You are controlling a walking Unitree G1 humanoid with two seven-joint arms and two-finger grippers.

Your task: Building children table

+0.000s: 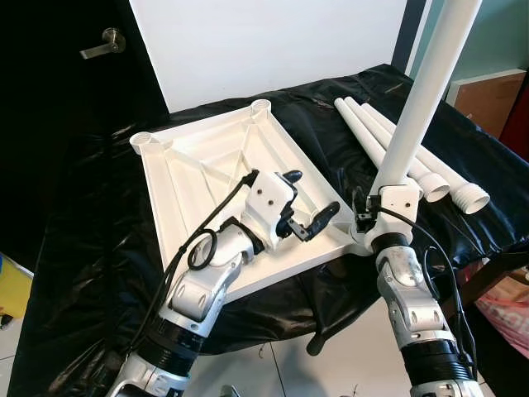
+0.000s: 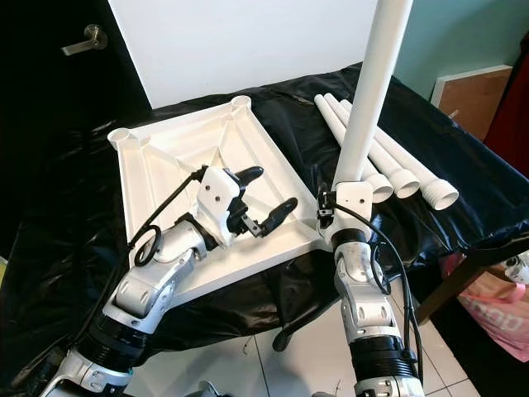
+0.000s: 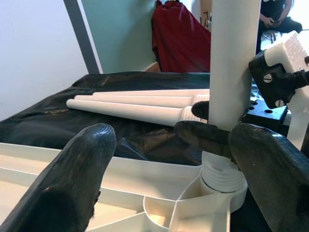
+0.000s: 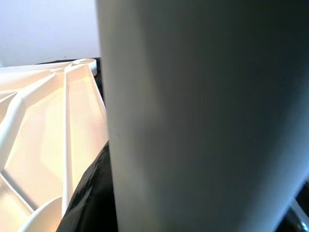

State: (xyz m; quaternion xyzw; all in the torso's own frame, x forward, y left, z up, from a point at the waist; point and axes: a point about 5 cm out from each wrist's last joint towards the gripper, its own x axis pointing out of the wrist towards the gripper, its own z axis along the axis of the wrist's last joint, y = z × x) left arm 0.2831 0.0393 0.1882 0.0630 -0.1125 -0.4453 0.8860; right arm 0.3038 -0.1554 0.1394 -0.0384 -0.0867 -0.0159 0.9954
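A white table top [image 1: 207, 165] lies upside down on a surface covered in black plastic. At its near right corner a white table leg [image 1: 417, 107] stands upright, its threaded end [image 3: 219, 176] sitting in the corner socket. My right gripper [image 1: 365, 219] is shut on the leg just above that socket. My left gripper [image 1: 312, 194] hovers open over the ribbed underside, a little left of the leg, holding nothing. Three spare legs [image 1: 430, 169] lie side by side on the plastic to the right. In the right wrist view the leg [image 4: 203, 121] looms close beside the table top [image 4: 43, 135].
A dark door with a lever handle [image 1: 103, 43] stands at the back left, next to a white wall panel. A wooden board [image 1: 488, 95] and a pink bag [image 1: 508, 302] are at the right. Tiled floor lies below me. A seated person [image 3: 275, 14] and red cloth [image 3: 178, 38] are beyond.
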